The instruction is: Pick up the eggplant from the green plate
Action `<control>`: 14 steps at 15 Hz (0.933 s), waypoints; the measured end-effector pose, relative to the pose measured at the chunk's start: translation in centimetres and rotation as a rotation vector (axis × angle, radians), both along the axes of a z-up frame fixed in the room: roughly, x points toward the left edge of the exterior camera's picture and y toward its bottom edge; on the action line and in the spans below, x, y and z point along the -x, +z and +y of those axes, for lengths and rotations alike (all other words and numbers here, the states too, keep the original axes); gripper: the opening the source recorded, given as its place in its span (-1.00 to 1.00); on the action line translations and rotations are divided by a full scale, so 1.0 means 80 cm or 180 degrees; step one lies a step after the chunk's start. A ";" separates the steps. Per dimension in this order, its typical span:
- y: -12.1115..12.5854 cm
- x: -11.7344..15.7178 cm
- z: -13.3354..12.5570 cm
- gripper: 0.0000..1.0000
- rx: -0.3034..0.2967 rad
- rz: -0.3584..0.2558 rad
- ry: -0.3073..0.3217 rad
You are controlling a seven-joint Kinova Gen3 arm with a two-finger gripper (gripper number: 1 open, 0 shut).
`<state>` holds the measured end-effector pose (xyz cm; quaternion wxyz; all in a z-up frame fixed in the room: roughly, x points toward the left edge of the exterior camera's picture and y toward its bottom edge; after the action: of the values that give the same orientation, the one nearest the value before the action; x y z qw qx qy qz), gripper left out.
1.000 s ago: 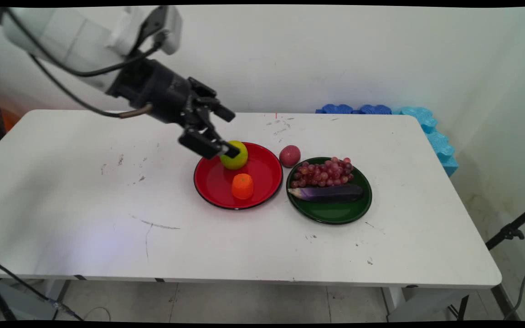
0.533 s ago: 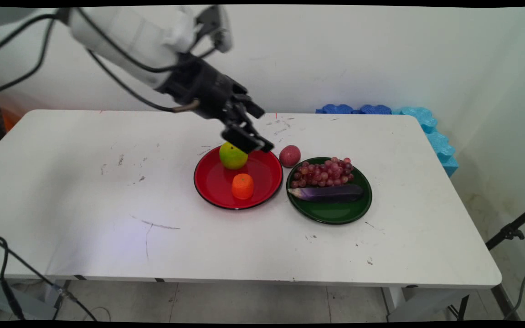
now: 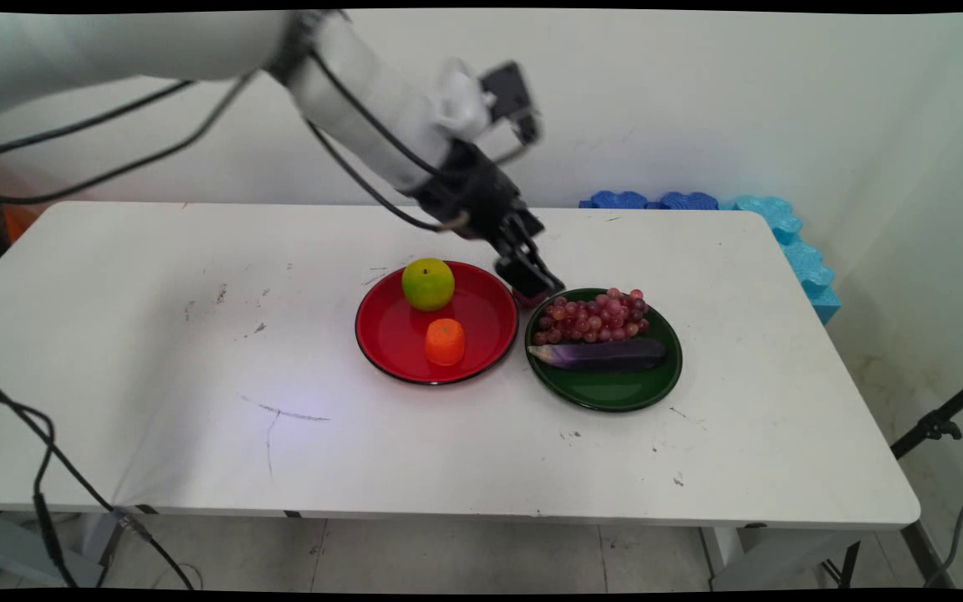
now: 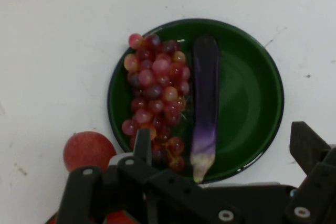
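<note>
Tool (image 3: 532, 280) above red fruit (image 4: 88, 150), beside green plate (image 3: 607, 395), grapes (image 4: 155, 95), eggplant (image 4: 205, 103)

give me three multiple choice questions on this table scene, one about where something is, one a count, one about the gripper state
1. Where does the eggplant lie?
A. on the red plate
B. on the green plate, beside the grapes
C. on the bare table

2. How many fruits sit on the red plate?
A. two
B. one
C. four

3. How is the gripper?
A. shut on the green apple
B. shut on the grapes
C. open, holding nothing

Answers: 1 B, the hand view shows eggplant and grapes side by side on the green plate. 2 A, only the green apple and the orange are on it. 3 C, its fingers stand apart with nothing between them.
</note>
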<state>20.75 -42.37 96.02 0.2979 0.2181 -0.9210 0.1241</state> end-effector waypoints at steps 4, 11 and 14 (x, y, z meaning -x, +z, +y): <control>-0.045 0.041 -0.026 1.00 -0.0115 -0.0158 -0.0059; -0.126 0.096 -0.051 1.00 -0.0358 -0.0352 -0.0132; -0.154 0.113 -0.057 1.00 -0.0423 -0.0396 -0.0159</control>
<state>11.73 -46.92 83.68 0.2281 0.2063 -0.9491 0.0686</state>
